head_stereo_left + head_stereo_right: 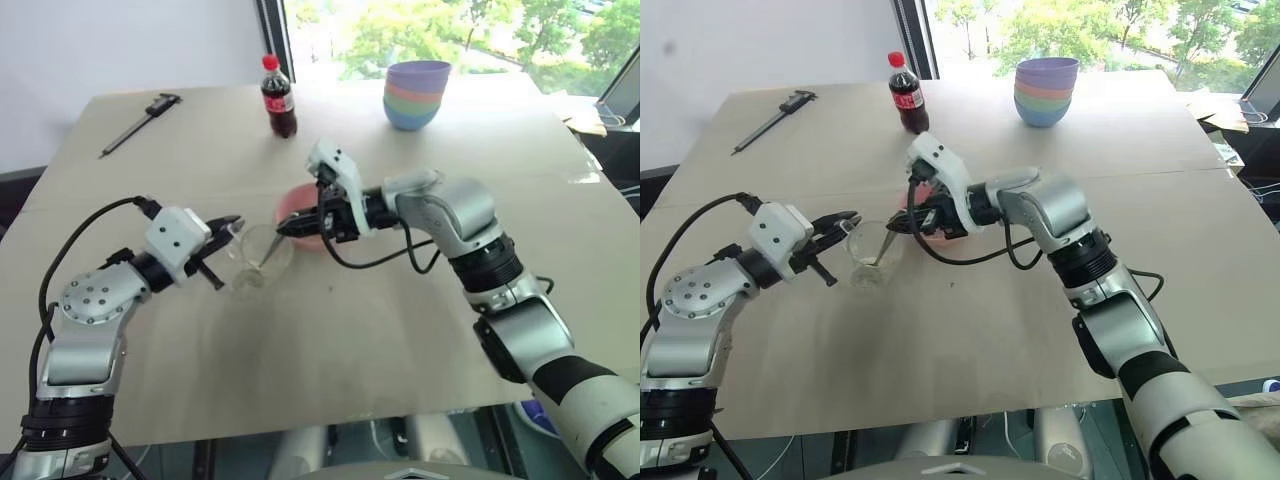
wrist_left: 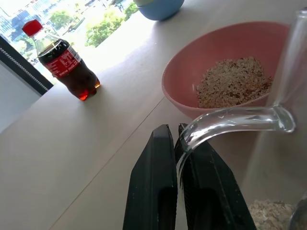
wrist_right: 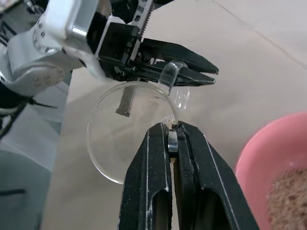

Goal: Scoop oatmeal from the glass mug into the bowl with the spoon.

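Some flaky oatmeal (image 2: 233,81) fills round pink plastic bowl (image 2: 192,62).

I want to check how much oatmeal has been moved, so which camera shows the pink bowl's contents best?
The left wrist view: the bowl sits close, its oatmeal heap plainly visible. The right wrist view catches just its edge; the head views hide it behind the right gripper.

Left arm enters from lower left of frame, left gripper (image 1: 228,226) level, fingers clamped together, pointing toward centre. Right arm reaches in from lower right, wrist bent, right gripper (image 1: 285,229) closed, angled slightly downward, tips nearly meeting left's.
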Robot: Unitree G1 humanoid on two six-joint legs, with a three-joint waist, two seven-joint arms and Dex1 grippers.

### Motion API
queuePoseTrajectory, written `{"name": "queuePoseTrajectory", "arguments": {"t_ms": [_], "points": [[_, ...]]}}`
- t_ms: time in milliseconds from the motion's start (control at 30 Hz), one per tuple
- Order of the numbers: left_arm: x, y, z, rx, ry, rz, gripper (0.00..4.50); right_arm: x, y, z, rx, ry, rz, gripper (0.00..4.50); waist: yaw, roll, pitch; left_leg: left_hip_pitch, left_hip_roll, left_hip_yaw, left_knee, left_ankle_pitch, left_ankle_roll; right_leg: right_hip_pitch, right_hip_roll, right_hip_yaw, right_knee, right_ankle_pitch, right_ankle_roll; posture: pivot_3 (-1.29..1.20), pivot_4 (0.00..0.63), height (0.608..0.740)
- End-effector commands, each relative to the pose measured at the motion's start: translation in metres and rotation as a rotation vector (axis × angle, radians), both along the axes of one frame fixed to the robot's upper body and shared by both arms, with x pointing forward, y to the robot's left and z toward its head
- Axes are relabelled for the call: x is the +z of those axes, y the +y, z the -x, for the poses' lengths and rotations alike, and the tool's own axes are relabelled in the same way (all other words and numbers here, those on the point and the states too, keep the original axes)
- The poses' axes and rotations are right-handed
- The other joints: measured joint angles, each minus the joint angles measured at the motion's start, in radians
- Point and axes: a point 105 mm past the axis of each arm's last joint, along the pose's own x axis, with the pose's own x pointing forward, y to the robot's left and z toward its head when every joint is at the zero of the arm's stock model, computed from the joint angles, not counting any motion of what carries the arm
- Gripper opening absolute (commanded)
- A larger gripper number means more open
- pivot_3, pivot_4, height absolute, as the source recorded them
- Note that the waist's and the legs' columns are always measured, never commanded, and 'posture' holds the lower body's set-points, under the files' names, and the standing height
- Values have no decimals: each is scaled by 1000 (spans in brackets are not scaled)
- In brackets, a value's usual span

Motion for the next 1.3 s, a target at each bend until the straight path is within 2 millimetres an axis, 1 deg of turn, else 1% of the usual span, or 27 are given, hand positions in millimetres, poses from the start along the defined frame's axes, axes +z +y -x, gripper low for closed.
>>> {"name": "queuePoseTrajectory", "arguments": {"t_ms": [33,133,267,600,800,933,1133,1300], "points": [[23,-4,3,-12,-122,0,36,6,5,7,3,128,-20,0,0,0,0,0,0,0,0,0,0,0,0,0,0,0,0,0,150,740],[18,-2,4,4,-117,1,36,10,3,6,-25,211,-41,0,0,0,0,0,0,0,0,0,0,0,0,0,0,0,0,0,150,740],[13,0,5,24,-112,9,36,13,1,5,-53,279,-58,0,-1,0,0,0,0,0,0,0,0,0,0,0,0,0,0,0,150,740],[2,18,10,131,-109,72,36,23,-8,-3,-114,376,-106,0,-3,0,0,0,0,0,0,0,0,-1,0,1,2,0,0,0,150,740],[-4,25,14,186,-97,154,36,23,-13,-3,-128,460,-121,0,-3,0,0,0,0,1,0,0,0,-1,0,1,2,0,0,0,150,740],[-6,29,16,213,-98,169,36,22,-14,-3,-140,507,-127,0,-4,0,0,0,0,1,0,0,0,-1,0,1,2,0,0,0,150,740],[-9,32,18,240,-95,218,36,22,-22,-13,-194,568,-144,0,-4,0,0,0,0,1,0,0,0,-1,0,1,2,0,0,0,150,740],[-12,32,22,255,-93,230,36,27,-28,-21,-232,601,-157,0,-5,0,0,1,0,1,0,0,0,-1,0,1,3,0,0,0,150,740]]}}
